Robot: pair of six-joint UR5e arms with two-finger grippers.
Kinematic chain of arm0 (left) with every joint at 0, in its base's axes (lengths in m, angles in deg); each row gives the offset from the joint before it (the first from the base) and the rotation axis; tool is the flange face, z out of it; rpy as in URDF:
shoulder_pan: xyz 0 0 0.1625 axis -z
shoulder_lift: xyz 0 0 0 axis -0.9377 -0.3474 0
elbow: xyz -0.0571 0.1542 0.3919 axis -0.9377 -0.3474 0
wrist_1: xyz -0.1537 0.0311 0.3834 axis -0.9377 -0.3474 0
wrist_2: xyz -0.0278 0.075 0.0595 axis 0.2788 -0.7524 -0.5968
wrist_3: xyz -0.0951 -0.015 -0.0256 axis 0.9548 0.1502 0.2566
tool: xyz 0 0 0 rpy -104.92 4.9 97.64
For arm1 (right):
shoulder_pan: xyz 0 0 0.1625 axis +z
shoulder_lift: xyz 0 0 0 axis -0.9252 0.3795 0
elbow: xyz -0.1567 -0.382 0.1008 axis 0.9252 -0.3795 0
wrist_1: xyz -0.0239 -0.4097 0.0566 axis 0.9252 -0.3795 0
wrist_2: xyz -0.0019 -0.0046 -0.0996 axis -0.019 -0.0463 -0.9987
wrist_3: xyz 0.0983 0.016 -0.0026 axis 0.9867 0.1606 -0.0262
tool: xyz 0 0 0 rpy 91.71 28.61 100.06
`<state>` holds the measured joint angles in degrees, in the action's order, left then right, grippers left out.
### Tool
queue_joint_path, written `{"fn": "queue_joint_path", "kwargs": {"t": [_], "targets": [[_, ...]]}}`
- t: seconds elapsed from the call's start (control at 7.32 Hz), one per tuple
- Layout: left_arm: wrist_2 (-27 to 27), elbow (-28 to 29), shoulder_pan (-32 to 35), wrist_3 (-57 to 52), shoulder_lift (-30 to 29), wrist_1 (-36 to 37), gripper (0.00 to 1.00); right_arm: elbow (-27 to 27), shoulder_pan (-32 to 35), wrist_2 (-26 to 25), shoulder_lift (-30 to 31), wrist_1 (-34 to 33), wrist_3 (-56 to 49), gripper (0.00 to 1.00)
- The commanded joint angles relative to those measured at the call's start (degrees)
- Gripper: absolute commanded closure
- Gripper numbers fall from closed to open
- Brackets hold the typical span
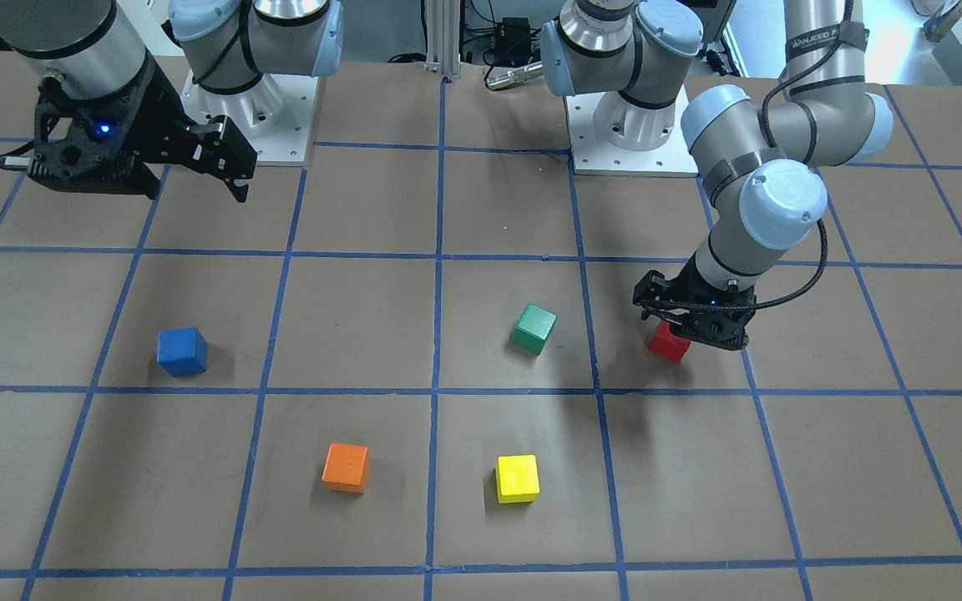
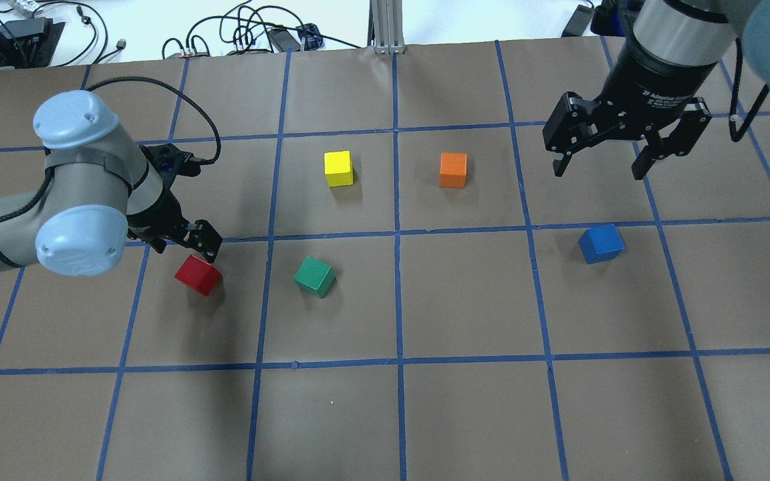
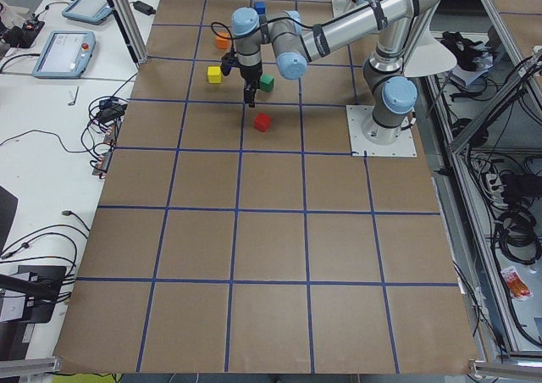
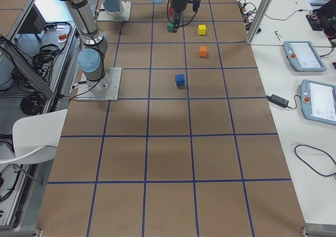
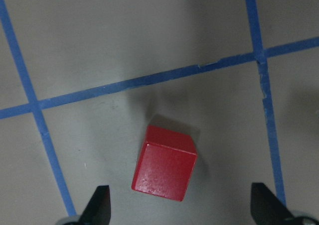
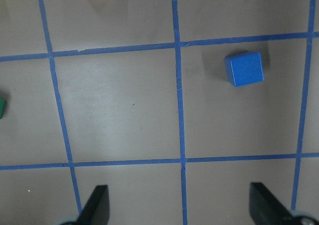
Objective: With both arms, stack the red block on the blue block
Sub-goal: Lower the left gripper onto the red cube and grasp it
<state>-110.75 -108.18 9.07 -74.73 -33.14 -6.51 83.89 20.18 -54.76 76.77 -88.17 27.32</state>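
The red block (image 2: 198,274) lies on the brown table on my left side; it also shows in the front view (image 1: 667,342). My left gripper (image 2: 184,246) hangs low just above it, open and empty. In the left wrist view the red block (image 5: 164,169) sits between the spread fingertips (image 5: 99,207), nearer the left one, turned a little askew. The blue block (image 2: 601,243) lies on the right side, and in the right wrist view (image 6: 244,68) it is ahead and to the right. My right gripper (image 2: 597,170) is open and empty, high above the table, short of the blue block.
A green block (image 2: 315,276) lies right of the red one. A yellow block (image 2: 338,168) and an orange block (image 2: 453,170) lie farther out near the middle. The arm bases (image 1: 635,138) stand at the table's robot side. Blue tape lines grid the table.
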Motion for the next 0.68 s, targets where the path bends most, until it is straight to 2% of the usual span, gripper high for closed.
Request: {"fn": "queue_joint_path", "kwargs": {"t": [0.0,0.14,0.27,0.41,0.55], "targets": [[-0.45,-2.22,-0.08,-1.6,-2.71,3.18,0.0,-0.01,0.01,0.03,-0.05,-0.05,0.0,0.0],[-0.45,-4.06,-0.6,-1.86,-3.59,7.54,0.0,-0.01,0.01,0.29,-0.05,-0.05,0.0,0.0],[-0.45,-5.21,-0.95,-2.04,-4.65,11.5,0.22,-0.01,0.01,-0.05,0.04,-0.05,0.0,0.0],[-0.37,-5.05,-0.96,-2.04,-4.92,11.71,0.64,-0.01,0.01,-0.06,0.04,-0.05,0.0,0.0],[-0.37,-4.61,-0.78,-1.61,-4.83,11.8,0.76,-0.01,-0.07,-0.06,0.04,0.21,0.09,0.0]]}}
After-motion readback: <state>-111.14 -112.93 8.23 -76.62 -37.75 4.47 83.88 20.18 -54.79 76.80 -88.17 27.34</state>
